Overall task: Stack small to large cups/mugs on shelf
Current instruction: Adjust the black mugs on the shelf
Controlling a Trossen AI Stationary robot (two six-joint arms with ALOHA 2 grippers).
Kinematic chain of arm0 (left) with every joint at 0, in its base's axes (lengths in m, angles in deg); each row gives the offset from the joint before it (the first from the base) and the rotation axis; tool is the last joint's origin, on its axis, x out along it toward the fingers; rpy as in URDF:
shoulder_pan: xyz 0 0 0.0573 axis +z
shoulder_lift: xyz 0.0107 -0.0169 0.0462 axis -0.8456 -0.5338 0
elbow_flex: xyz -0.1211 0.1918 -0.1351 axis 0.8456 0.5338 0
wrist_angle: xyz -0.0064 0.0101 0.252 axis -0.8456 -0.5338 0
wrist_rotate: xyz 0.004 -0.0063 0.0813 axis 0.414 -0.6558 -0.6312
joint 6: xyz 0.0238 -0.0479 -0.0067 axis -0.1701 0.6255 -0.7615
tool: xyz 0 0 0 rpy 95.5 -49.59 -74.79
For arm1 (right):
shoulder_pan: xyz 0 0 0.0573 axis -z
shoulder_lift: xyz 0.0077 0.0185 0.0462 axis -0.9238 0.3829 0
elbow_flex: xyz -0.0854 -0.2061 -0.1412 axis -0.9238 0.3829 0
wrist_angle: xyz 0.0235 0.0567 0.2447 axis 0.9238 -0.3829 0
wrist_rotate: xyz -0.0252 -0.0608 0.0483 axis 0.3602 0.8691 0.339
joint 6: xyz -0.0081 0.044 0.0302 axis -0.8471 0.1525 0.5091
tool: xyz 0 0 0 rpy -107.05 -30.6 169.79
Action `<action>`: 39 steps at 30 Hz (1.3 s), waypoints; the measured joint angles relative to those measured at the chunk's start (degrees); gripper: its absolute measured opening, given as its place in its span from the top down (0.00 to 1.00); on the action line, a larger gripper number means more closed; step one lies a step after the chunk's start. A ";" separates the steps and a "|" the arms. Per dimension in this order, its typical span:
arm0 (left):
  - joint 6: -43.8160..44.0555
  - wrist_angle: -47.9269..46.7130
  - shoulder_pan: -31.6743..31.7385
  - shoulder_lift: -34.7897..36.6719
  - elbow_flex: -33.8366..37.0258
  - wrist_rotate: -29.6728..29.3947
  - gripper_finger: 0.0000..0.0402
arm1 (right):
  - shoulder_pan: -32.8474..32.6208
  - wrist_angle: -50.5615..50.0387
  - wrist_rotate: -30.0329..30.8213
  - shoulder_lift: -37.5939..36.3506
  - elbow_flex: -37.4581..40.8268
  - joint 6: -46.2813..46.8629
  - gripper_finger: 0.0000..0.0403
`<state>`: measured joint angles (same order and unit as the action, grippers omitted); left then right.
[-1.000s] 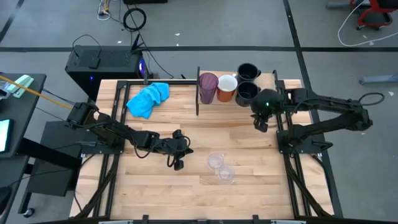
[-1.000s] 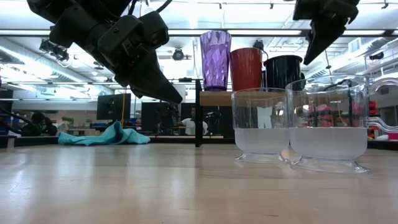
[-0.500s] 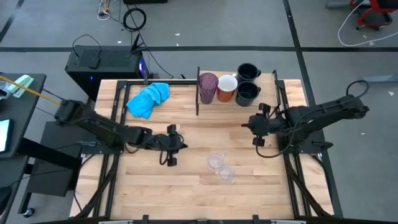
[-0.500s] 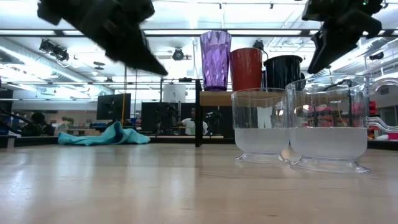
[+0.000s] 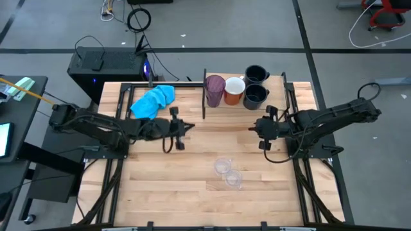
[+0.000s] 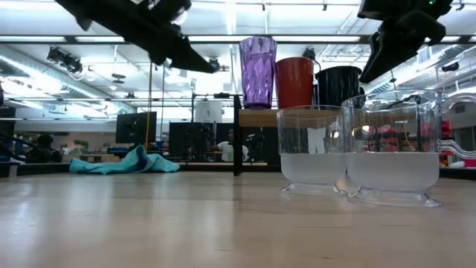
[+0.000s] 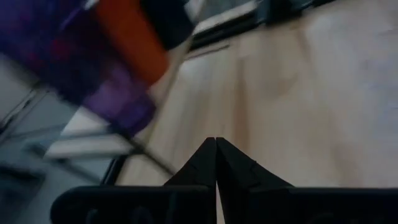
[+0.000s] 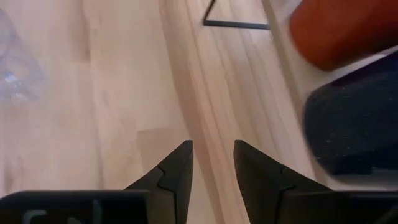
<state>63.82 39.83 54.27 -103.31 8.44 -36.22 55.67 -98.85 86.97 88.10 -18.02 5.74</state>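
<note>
The purple tumbler (image 5: 214,90), the orange mug (image 5: 234,90) and two black mugs (image 5: 256,74) (image 5: 255,95) stand on the wooden shelf (image 5: 275,86) at the table's far side. Two clear cups (image 5: 222,167) (image 5: 234,179) stand upright on the table, near its middle. My left gripper (image 5: 190,126) is shut and empty, above the table to the left of the shelf; the left wrist view (image 7: 216,144) shows its fingers meeting. My right gripper (image 5: 255,129) is slightly open and empty, in front of the shelf; it also shows in the right wrist view (image 8: 212,149).
A bright blue cloth (image 5: 153,101) lies at the table's far left. The shelf's dark upright side panel (image 5: 205,96) stands between the cloth and the tumbler. Bare table lies between the two grippers and on the near side of the clear cups.
My left gripper has risen and gone toward the table's far edge, turning from pointing down to pointing toward the right. My right gripper has drawn back from the black mug toward the near edge and a little left, then kept still.
</note>
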 joint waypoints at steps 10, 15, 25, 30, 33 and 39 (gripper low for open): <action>4.05 4.62 6.02 -0.20 -0.05 5.61 0.94 | 0.04 1.95 6.43 0.18 2.40 2.78 0.70; 2.94 5.24 6.19 -0.20 -0.05 5.61 0.97 | 0.04 4.13 6.96 0.26 2.40 2.96 0.71; 8.75 2.01 6.08 -0.20 -0.05 12.25 0.94 | 0.04 4.48 8.69 0.26 2.38 5.04 0.73; 12.27 1.69 6.08 -0.20 -0.05 15.19 0.92 | 0.15 0.39 5.02 0.09 -2.20 7.91 0.73; 13.48 1.73 6.08 -0.20 -0.05 16.12 0.93 | 1.69 -1.09 3.64 -0.02 -5.34 7.46 0.73; 16.75 1.70 5.65 -0.20 -0.05 16.12 0.96 | 4.53 -2.10 1.02 -0.02 -7.24 6.43 0.74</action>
<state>80.56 41.53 59.92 -103.51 8.39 -20.10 60.20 -100.95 88.00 88.07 -25.25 12.16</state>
